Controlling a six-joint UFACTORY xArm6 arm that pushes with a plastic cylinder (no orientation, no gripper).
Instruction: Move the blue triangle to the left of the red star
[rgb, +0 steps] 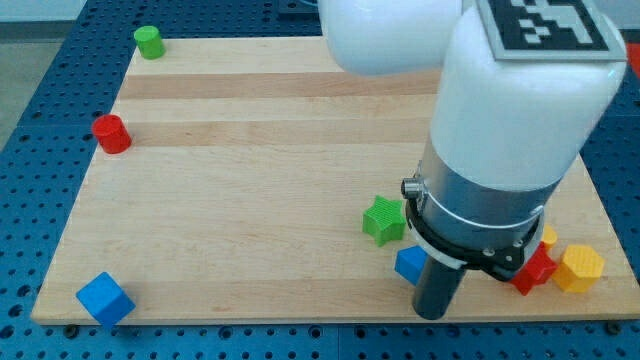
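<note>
The blue triangle (407, 265) lies near the board's bottom edge, right of centre, partly hidden behind my dark rod. My tip (433, 314) rests just to the right of and below it, close against it. The red star (534, 271) lies further right, partly hidden by the arm's body, with the rod between it and the blue triangle. The blue triangle is to the left of the red star, about a hundred pixels away.
A green star (383, 220) sits just above the blue triangle. A yellow block (580, 268) and an orange-yellow block (548, 238) flank the red star. A blue cube (104, 298), a red cylinder (111, 133) and a green cylinder (149, 41) stand along the left side. The arm's white body covers the upper right.
</note>
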